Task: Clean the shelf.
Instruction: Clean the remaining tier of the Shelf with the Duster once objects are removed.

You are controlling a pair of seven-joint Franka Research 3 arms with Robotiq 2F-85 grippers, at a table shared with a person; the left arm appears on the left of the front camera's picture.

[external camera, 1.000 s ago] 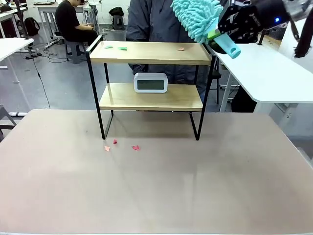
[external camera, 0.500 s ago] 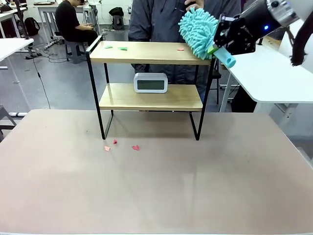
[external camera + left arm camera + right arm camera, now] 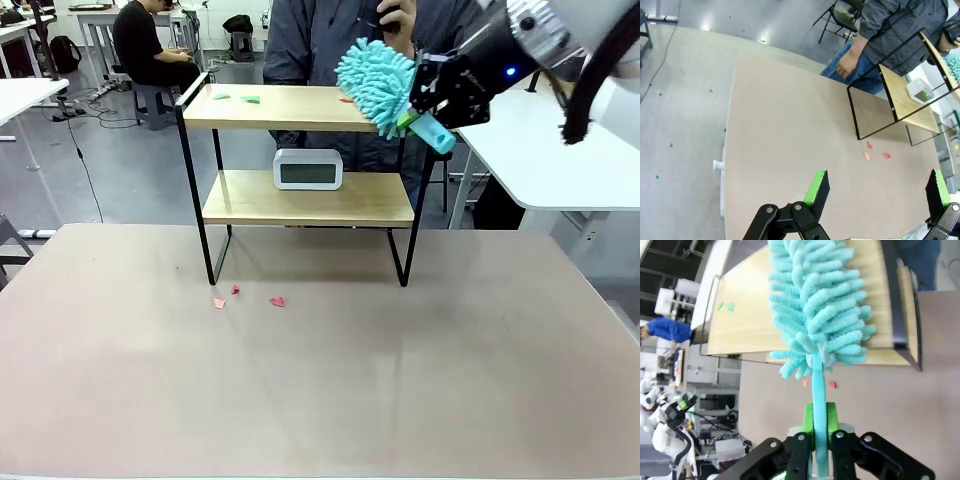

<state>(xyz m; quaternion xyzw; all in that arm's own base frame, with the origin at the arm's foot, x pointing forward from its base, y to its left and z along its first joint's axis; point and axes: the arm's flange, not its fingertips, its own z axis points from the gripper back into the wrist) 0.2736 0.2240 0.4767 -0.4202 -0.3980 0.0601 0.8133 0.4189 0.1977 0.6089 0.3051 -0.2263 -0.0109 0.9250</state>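
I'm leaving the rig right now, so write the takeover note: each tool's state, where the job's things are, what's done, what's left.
Right tool: shut on the duster handle; its head is over the right end of the shelf top board, contact unclear.
Left tool: open, holding nothing, above the table.
The clock sits on the lower board.
Done: nothing confirmable; three scraps lie on the table by the left front leg.
Left: sweep off the green scraps at the top board's left end and the red scrap beside the duster head.
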